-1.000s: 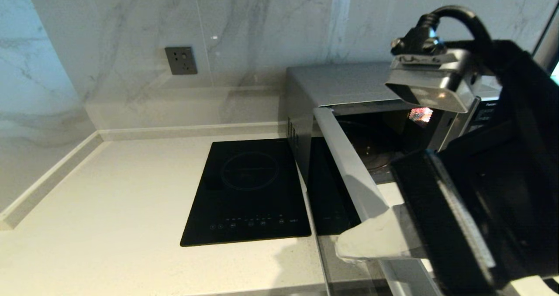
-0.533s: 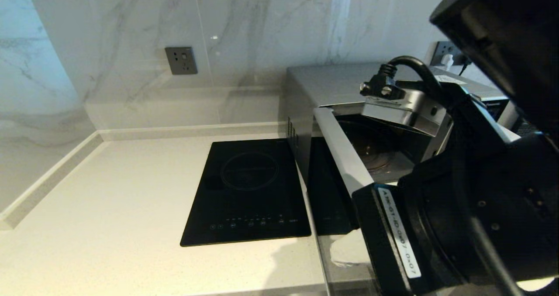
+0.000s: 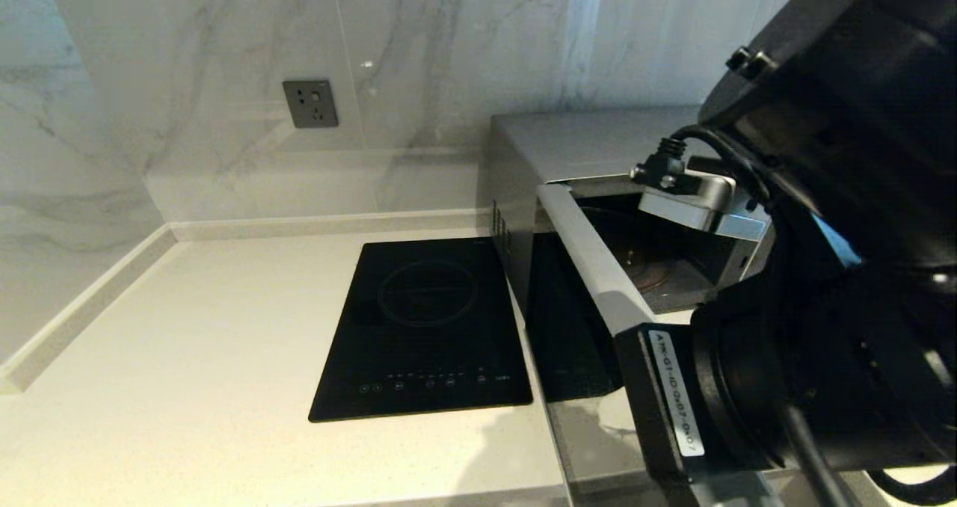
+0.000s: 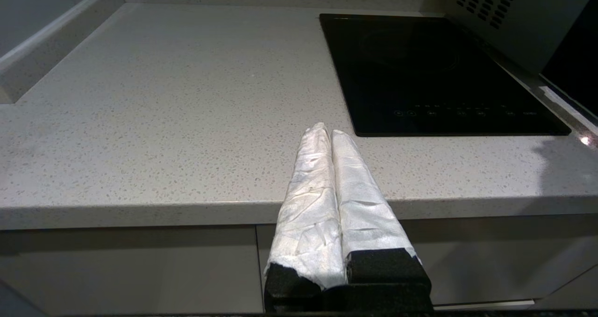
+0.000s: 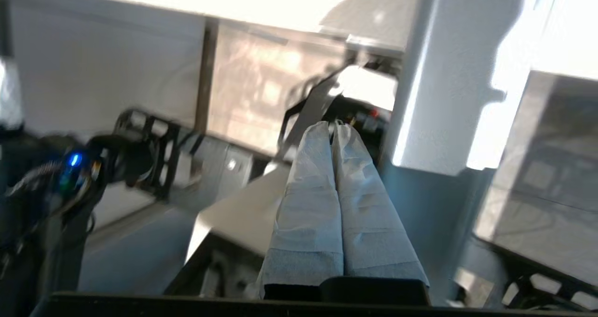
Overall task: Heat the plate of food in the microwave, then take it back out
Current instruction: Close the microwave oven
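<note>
The silver-grey microwave stands at the back right of the counter, its door swung open toward me. Part of a glass turntable shows inside. The plate of food is out of view. My right arm fills the right of the head view, its wrist in front of the microwave's opening and its fingers hidden there. In the right wrist view my right gripper is shut with nothing in it. My left gripper is shut and empty, parked over the counter's front edge.
A flat black induction hob lies on the pale counter just left of the microwave, next to its vented side. A wall socket sits on the marble backsplash. A raised ledge borders the counter's left side.
My right arm has swung across in front of the microwave. Its wrist has dropped lower, to the opening, and the arm now hides the control panel. The door stays open; the left arm is still.
</note>
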Controlling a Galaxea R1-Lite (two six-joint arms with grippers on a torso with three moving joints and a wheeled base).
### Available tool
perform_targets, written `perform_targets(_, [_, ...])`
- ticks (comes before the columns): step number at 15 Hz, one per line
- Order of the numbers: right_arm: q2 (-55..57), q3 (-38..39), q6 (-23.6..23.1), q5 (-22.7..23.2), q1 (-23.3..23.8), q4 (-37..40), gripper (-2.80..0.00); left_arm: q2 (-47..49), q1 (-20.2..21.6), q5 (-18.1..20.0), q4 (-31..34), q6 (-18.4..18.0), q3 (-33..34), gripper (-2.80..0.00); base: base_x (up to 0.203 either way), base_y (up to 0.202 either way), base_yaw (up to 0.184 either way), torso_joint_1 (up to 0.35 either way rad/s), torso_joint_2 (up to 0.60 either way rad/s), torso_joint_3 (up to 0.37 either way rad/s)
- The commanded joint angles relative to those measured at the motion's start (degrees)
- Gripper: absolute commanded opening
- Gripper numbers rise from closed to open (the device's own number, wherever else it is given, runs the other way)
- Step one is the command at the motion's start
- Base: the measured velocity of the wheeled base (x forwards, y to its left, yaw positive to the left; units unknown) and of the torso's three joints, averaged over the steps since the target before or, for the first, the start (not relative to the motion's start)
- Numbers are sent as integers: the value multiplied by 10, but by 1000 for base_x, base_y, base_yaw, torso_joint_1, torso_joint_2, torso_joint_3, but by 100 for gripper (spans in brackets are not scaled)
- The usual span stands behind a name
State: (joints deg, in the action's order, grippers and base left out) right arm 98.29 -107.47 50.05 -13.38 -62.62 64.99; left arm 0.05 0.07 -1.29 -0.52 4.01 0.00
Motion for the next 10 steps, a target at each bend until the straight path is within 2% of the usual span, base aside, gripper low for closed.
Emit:
perform_targets(1, [-8, 2, 3, -12, 3, 4, -280, 0, 0, 0, 0, 0, 0, -280, 0, 0, 0, 0, 0, 0])
perform_targets(6, [-27, 0, 4, -30, 24, 45, -280, 0, 0, 0, 0, 0, 0, -280, 0, 0, 0, 0, 0, 0])
perform_targets(10, [-40, 2, 4, -33, 59, 69, -280, 0, 0, 0, 0, 0, 0, -280, 0, 0, 0, 0, 0, 0])
